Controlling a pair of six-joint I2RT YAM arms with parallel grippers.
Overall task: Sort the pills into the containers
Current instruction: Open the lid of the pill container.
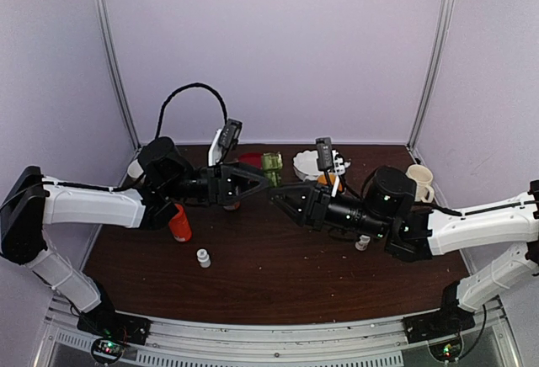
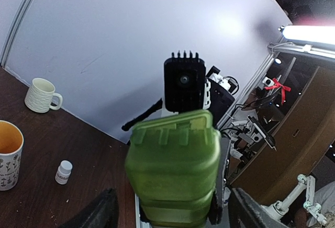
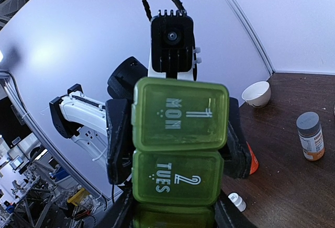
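Pill box (image 3: pixel 180 144) held in the air between the 2 arms, above the brown table (image 1: pixel 278 257). The right gripper (image 1: pixel 282 197) pinches the near end of the box, which rises out from between its jaws at the bottom edge of the right wrist view. The left gripper (image 1: pixel 259 183) faces it from the opposite side with its jaws spread. Its 2 black fingers (image 3: pixel 119 139) flank the far end of the box, 1 on each long side. The left wrist view shows a gap between each finger and the box, so the box lies between these jaws without being pinched by them. The box is translucent green plastic, a row of square compartments with rounded corners. The 2 lids in clear view are shut, and the left wrist view shows its plain back with 3 small hinge tabs along the top edge. Pale raised lettering, turned sideways, reads "MON" with "1" on the far lid and "TUES" with "2" on the next. On the table are a white bowl (image 3: pixel 256 93), an orange bottle (image 3: pixel 310 135) with a grey cap and an unreadable label, a small white bottle (image 2: pixel 64 171), a cream mug (image 2: pixel 42 94) and a patterned mug (image 2: pixel 8 155) with an orange inside.
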